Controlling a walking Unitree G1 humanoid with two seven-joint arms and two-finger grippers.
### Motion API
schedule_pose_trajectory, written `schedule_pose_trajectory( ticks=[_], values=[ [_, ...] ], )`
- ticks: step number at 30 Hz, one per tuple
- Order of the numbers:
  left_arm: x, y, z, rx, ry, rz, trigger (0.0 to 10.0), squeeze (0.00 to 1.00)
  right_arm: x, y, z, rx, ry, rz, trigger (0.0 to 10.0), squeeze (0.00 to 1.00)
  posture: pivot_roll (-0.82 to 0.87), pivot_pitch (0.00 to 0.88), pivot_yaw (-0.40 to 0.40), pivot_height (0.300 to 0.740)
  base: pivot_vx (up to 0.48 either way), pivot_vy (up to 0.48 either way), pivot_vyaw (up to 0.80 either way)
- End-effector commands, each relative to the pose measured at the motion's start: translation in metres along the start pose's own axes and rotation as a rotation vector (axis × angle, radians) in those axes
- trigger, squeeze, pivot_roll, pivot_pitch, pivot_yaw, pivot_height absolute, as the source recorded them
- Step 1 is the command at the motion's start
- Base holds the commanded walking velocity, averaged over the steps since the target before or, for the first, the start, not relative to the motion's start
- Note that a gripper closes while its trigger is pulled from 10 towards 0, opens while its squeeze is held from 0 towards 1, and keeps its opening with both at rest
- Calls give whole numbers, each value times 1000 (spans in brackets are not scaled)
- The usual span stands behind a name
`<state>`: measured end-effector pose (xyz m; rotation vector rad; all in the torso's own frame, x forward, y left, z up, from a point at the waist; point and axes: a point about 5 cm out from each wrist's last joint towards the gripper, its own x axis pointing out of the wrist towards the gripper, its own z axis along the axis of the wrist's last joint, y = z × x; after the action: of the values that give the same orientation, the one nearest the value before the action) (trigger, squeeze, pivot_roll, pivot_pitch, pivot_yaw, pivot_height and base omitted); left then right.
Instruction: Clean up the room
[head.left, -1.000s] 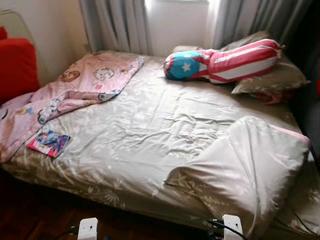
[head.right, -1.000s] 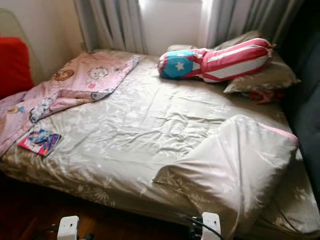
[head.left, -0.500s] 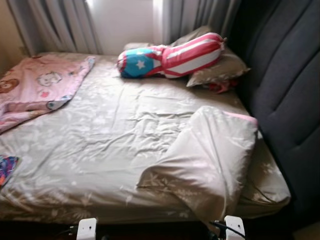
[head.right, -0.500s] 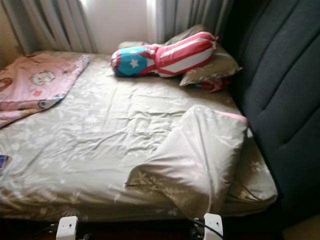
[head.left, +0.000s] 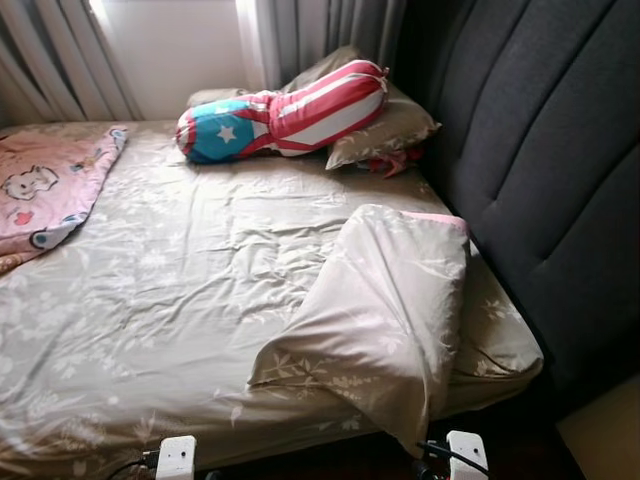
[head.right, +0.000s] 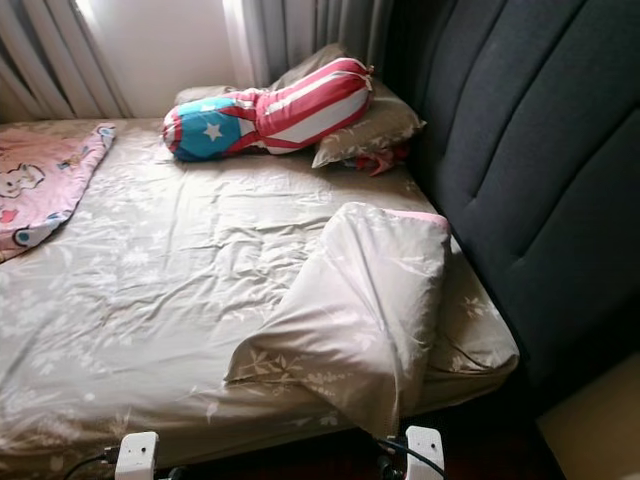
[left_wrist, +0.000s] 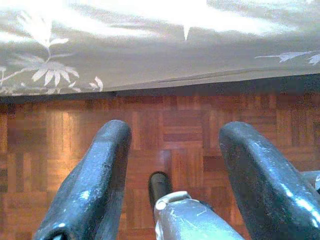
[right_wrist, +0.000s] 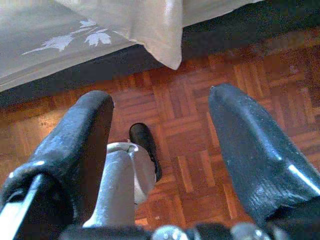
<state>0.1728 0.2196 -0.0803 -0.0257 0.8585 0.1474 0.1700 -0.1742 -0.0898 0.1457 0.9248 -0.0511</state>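
Bed (head.left: 180, 330) in front of the robot, covered in a beige sheet with a pale leaf print, wrinkled across the middle. Dark padded headboard (head.left: 540, 150) runs along the robot's right side. Near that headboard, at the close edge of the mattress, a duvet (head.left: 385, 310) in the same beige print lies folded back on itself, a strip of pink lining showing at its upper edge, its lower corner hanging over the side of the bed. At the far end, by the grey curtains (head.left: 300, 40), a red-and-white striped bolster (head.left: 285, 110) with a blue star end lies across a beige pillow (head.left: 385, 130); something red is tucked under that pillow, too small to tell what. Pink cartoon-print blanket (head.left: 45, 185) lies on the far left of the mattress, well apart from the duvet. Both arms hang low beside the bed, over reddish parquet floor (left_wrist: 170, 135). Left gripper (left_wrist: 172, 165) has its two black fingers spread wide with nothing between them, the sheet's edge hanging ahead of it and clear of the fingertips. Right gripper (right_wrist: 160, 145) likewise spread wide and empty, the duvet's hanging corner (right_wrist: 155, 35) just ahead of its fingers but not touching them. Two white blocks with cables, parts of the robot, sit at the bottom of the head views.
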Motion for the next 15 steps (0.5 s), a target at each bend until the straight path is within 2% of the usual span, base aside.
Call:
schedule_pose_trajectory(
  ticks=[1, 6, 15],
  values=[
    [-1, 1, -3, 38, 17, -3, 10000, 0, 0, -1, -3, 2, 13, -2, 10000, 0, 3, 2, -23, 740, 0, -379, -613],
    [-1, 2, -3, 42, 21, 2, 10000, 0, 0, 0, -3, 2, 12, -3, 10000, 0, 3, 3, -21, 740, 0, 0, -613],
    [0, 0, -3, 39, 15, 0, 10000, 0, -1, 0, -1, 11, -5, 1, 10000, 0, 1, 7, -22, 740, 0, 0, 0]
  ],
)
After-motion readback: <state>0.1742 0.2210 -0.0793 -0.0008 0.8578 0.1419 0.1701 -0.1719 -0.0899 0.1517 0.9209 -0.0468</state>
